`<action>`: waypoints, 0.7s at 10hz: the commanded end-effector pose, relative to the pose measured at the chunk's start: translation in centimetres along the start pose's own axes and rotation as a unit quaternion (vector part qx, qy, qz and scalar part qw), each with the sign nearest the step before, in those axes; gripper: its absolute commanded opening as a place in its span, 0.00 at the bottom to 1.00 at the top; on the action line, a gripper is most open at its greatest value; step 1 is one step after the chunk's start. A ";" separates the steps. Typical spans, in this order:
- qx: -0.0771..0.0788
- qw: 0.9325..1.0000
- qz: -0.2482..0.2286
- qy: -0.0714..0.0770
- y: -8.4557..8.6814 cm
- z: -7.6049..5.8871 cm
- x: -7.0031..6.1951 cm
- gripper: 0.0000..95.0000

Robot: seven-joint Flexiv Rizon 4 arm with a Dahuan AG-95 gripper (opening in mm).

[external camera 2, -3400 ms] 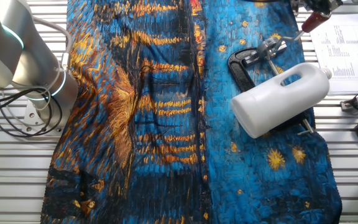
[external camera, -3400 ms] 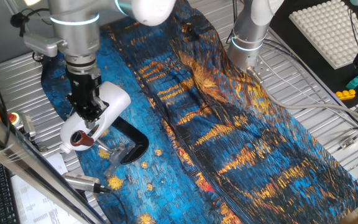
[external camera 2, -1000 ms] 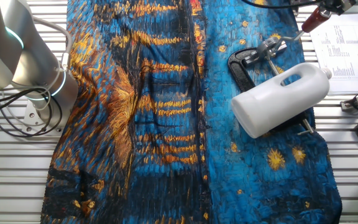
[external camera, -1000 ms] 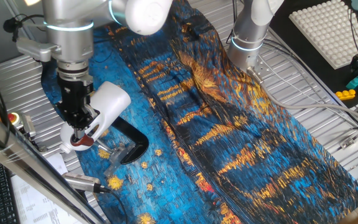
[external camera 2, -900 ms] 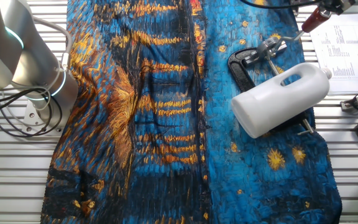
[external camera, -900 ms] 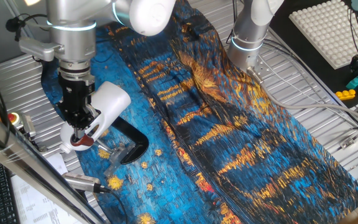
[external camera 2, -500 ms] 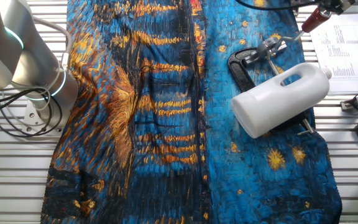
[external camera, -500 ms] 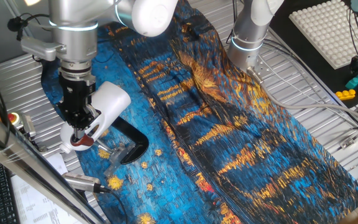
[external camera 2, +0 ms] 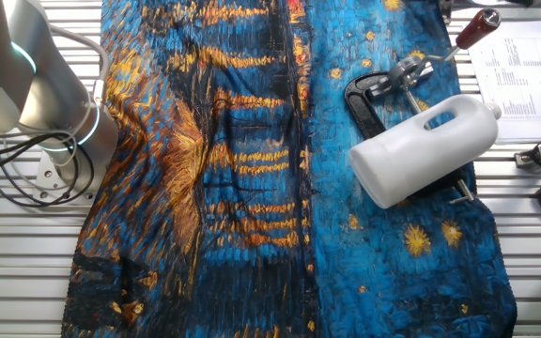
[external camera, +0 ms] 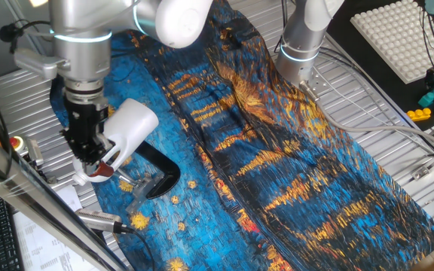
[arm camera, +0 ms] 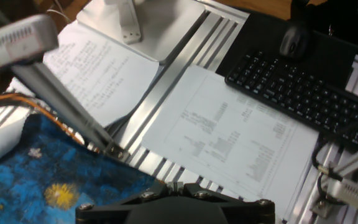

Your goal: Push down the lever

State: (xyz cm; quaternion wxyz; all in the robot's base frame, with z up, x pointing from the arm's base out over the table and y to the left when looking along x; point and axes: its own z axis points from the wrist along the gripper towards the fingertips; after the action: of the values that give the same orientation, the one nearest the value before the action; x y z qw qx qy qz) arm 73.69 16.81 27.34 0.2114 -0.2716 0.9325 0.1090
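Note:
The lever is a thin silver rod [external camera 2: 432, 56] ending in a reddish-brown knob [external camera: 102, 170] [external camera 2: 477, 26]. It sticks out from the black curved base [external camera: 159, 171] [external camera 2: 364, 103] under the big white plastic jug. In one fixed view my gripper [external camera: 90, 156] hangs fingers-down just above and left of the knob, its fingers together with nothing between them. The hand view shows only the meeting jaw bases of my gripper [arm camera: 178, 185]; the lever is out of that view. The other fixed view does not show the gripper.
The jug and clamp lie on a blue and orange painted cloth [external camera: 277, 150] over a slatted metal table [external camera 2: 7, 282]. Printed papers [arm camera: 229, 137], a black keyboard [arm camera: 297, 93] and a grey bar [arm camera: 67, 102] lie below the hand. A second arm's base [external camera: 304, 41] stands at the back.
My arm has shifted a little left, off the knob's top, and its fingertips have left the top edge of the other fixed view. The lever stands as before.

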 end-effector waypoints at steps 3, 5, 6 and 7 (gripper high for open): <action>0.003 1.000 -0.004 0.003 -1.2 1.8 -0.8 0.00; 0.003 1.000 -0.002 0.002 -1.4 2.5 -1.0 0.00; 0.006 1.000 -0.002 0.005 -1.4 2.9 -1.1 0.00; 0.008 1.000 -0.005 0.008 -1.5 3.2 -1.1 0.00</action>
State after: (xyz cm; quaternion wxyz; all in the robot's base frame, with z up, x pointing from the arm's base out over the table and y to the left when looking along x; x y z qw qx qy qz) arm 76.49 17.06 24.76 0.2077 -0.2760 0.9335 0.0967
